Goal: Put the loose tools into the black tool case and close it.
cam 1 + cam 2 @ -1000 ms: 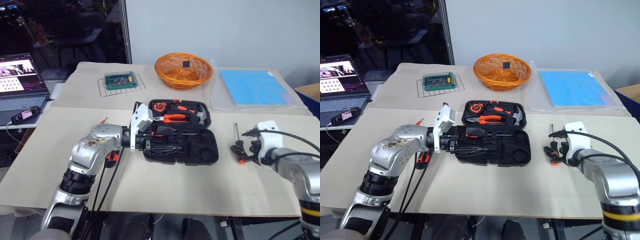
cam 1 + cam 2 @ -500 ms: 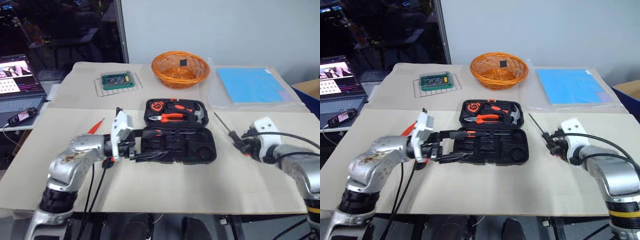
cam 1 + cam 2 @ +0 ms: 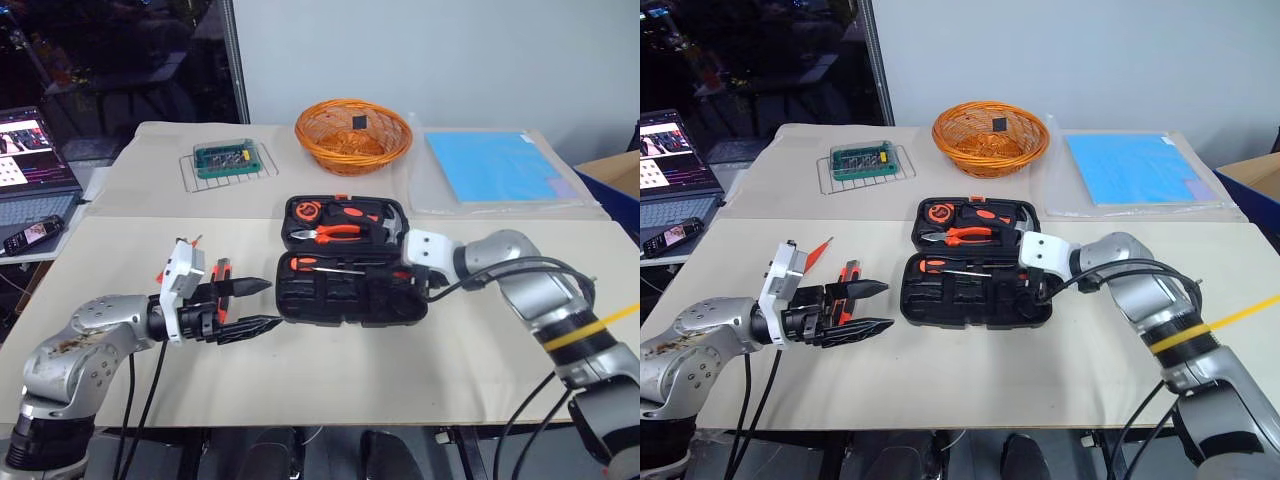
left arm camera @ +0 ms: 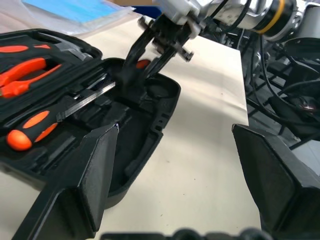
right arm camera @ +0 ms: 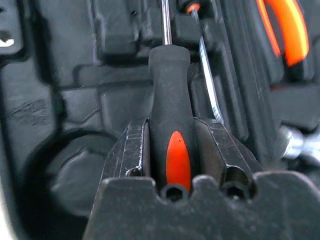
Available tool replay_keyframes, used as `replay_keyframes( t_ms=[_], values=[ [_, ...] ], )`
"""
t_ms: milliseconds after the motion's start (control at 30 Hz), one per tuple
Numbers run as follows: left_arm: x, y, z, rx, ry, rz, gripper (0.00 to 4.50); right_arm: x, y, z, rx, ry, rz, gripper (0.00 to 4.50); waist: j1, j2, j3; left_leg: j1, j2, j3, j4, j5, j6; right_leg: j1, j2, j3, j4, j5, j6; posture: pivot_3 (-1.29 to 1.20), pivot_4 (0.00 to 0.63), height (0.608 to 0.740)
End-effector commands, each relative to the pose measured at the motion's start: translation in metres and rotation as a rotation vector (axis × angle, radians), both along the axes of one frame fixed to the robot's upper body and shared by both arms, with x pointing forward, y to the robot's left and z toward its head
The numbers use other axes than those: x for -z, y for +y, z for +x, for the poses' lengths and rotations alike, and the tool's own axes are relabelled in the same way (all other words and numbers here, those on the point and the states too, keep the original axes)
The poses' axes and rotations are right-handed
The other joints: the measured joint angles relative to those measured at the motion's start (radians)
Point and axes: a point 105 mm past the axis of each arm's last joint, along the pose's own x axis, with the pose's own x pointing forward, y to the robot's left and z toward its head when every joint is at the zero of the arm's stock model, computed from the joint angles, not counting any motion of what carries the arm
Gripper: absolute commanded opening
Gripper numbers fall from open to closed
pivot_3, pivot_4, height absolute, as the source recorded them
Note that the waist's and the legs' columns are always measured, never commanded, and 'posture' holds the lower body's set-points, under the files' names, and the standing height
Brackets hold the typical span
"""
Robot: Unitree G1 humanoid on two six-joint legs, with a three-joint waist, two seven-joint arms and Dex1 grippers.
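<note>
Now the right gripper (image 5: 171,150), clamped on a screwdriver (image 5: 170,125), has swung over the case (image 3: 350,290) mid-frame; the left gripper (image 3: 245,307) backs off lower left, wide open and empty.

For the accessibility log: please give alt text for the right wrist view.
The right end effector is shut on a black screwdriver with an orange inlay in its handle, its metal shaft pointing away over the moulded recesses of the open black tool case. Orange plier handles sit at the frame's edge.

Open black case (image 3: 350,290), screwdriver (image 5: 171,125) over it
</note>
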Motion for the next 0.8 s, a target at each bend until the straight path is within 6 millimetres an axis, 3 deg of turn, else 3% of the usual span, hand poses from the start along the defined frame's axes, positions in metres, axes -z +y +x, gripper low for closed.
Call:
replay_keyframes(
  t_ms=[33, 167, 233, 433, 600, 700, 800],
  values=[
    [-0.01, 0.001, -0.007, 0.002, -0.046, 0.004, 3.89, 0.009, 0.001, 0.003, -0.04, 0.025, -0.055, 1.0, 0.001, 0.0, 0.0, 0.0, 0.0, 0.0, 0.0, 0.0, 0.0, 0.0, 0.0, 0.0, 0.0, 0.0, 0.0, 0.0, 0.15, 0.74],
    [-0.01, 0.001, -0.007, -0.008, -0.05, 0.006, 3.89, 0.017, 0.002, 0.004, -0.073, 0.08, -0.103, 1.0, 0.0, 0.0, 0.0, 0.001, 0.001, 0.0, -0.001, 0.001, -0.003, -0.001, 0.001, 0.0, 0.003, 0.0, -0.001, 0.0, 0.15, 0.74],
    [-0.01, 0.001, -0.007, -0.009, -0.053, 0.007, 3.89, 0.019, 0.003, 0.004, -0.088, 0.097, -0.112, 2.0, 0.002, 0.0, 0.0, 0.001, 0.001, 0.0, -0.001, 0.002, -0.005, -0.002, 0.002, 0.0, 0.006, 0.0, -0.002, 0.0, 0.15, 0.74],
    [-0.008, 0.0, -0.005, -0.013, -0.062, 0.009, 3.89, 0.012, 0.004, 0.002, -0.145, 0.095, -0.114, 3.83, 0.004, 0.0, 0.0, 0.002, 0.0, -0.001, -0.001, 0.002, -0.005, -0.002, 0.002, 0.0, 0.011, -0.002, -0.004, 0.0, 0.15, 0.74],
    [-0.005, 0.002, -0.001, -0.028, -0.06, 0.008, 3.89, -0.031, 0.016, -0.007, -0.13, 0.178, 0.22, 3.83, 0.003, 0.0, 0.0, 0.002, 0.0, -0.002, -0.001, 0.002, -0.005, -0.003, 0.002, 0.0, 0.012, -0.003, -0.005, 0.0, 0.15, 0.74],
    [-0.003, 0.002, 0.0, -0.033, -0.064, 0.011, 3.89, -0.051, 0.017, -0.006, -0.057, 0.195, 0.412, 3.17, -0.001, 0.0, 0.001, 0.002, 0.001, -0.002, -0.001, 0.003, -0.005, -0.003, 0.002, 0.001, 0.013, -0.003, -0.005, 0.0, 0.15, 0.74],
    [-0.002, 0.001, 0.001, -0.027, -0.066, 0.015, 3.89, -0.052, 0.019, -0.009, 0.01, 0.18, 0.507, 2.11, 0.002, 0.0, 0.0, 0.002, 0.001, -0.002, -0.001, 0.002, -0.006, -0.004, 0.002, 0.001, 0.013, -0.003, -0.005, 0.0, 0.15, 0.74]
  ],
)
